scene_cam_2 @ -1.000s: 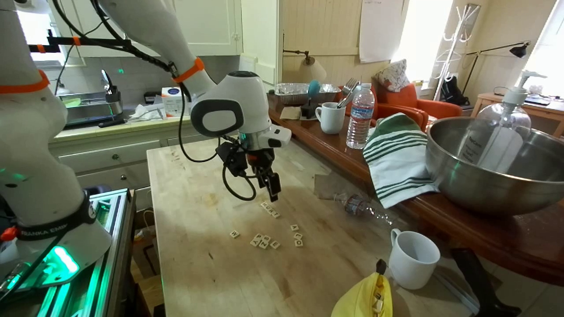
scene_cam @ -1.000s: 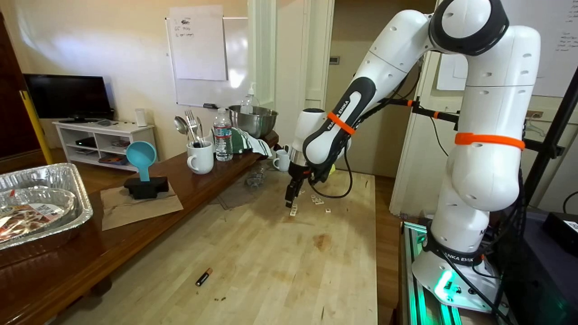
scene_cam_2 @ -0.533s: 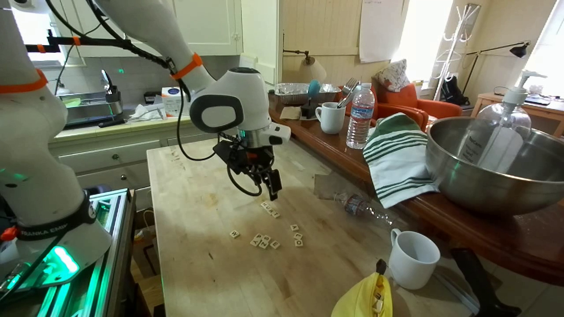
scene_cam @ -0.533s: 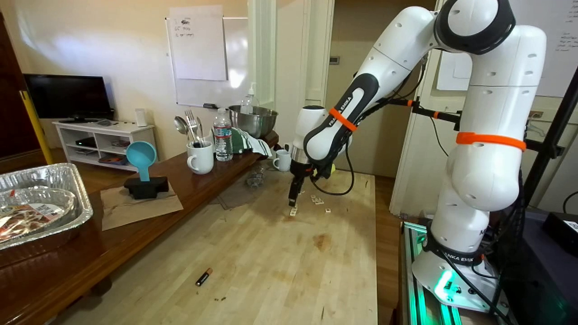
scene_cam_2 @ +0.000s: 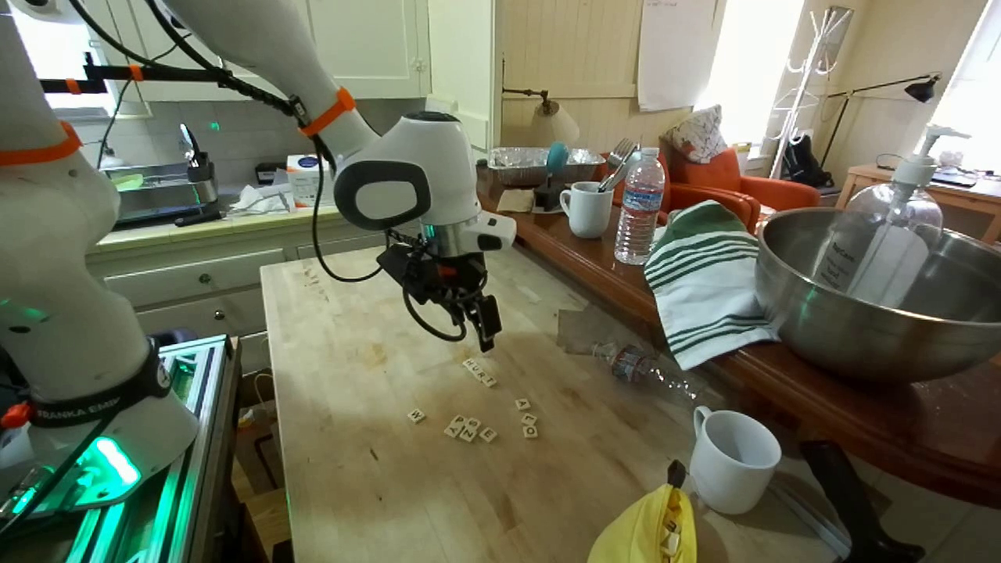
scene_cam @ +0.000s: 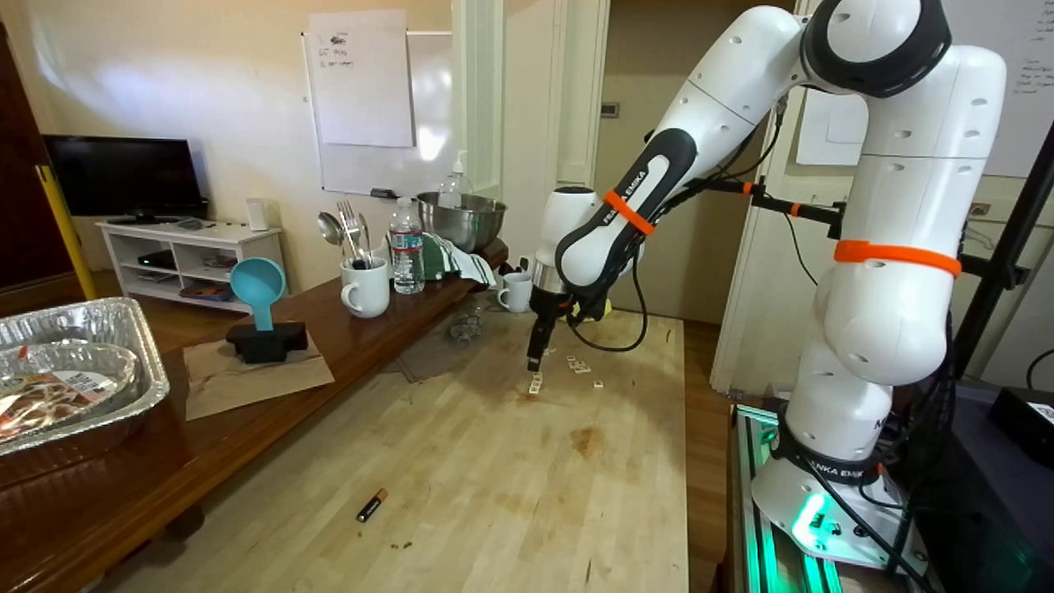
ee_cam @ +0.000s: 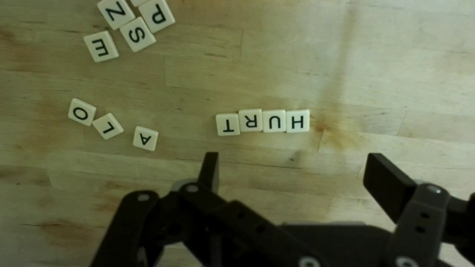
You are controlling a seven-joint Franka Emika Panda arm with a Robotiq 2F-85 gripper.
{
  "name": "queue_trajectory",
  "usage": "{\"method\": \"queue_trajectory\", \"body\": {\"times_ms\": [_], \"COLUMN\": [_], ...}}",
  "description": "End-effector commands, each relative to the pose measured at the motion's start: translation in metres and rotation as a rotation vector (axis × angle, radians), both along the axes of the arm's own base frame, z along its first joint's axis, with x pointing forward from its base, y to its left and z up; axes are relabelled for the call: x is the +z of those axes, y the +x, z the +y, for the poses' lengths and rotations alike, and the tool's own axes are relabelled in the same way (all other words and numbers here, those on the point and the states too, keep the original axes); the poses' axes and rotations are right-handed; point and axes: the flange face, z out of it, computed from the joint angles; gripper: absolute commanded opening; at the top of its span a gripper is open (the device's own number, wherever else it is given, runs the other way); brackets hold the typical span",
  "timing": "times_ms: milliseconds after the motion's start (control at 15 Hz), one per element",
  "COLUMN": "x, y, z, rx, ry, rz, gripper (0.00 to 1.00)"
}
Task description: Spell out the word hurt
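In the wrist view small pale letter tiles T (ee_cam: 228, 124), R (ee_cam: 251, 120), U (ee_cam: 274, 121) and H (ee_cam: 297, 121) lie side by side in one row on the wooden table. Their letters appear upside down there and read HURT from H to T. T sits slightly out of line. The row also shows in both exterior views (scene_cam: 535, 385) (scene_cam_2: 480, 373). My gripper (ee_cam: 293, 159) is open, with nothing between its fingers. It hovers above the table close to the row, as both exterior views show (scene_cam: 533, 365) (scene_cam_2: 488, 344).
Loose tiles lie apart from the row: O (ee_cam: 82, 112), L (ee_cam: 108, 126), A (ee_cam: 145, 138), E (ee_cam: 101, 46) and W (scene_cam_2: 416, 416) among them. A yellow pouch (scene_cam_2: 645, 528), white mug (scene_cam_2: 735, 461), crushed bottle (scene_cam_2: 637, 366) and battery (scene_cam: 371, 505) are also on the table.
My gripper has risen slightly and its wrist has turned and tilted a little. The arm has drawn back slightly. The tiles have not visibly moved.
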Motion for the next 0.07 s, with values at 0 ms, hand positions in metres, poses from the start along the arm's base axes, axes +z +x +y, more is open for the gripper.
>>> {"method": "queue_trajectory", "body": {"times_ms": [0], "x": [0.0002], "y": [-0.0004], "z": [0.0005], "rx": [-0.001], "ry": [0.0], "rz": [0.002], "gripper": [1.0]}}
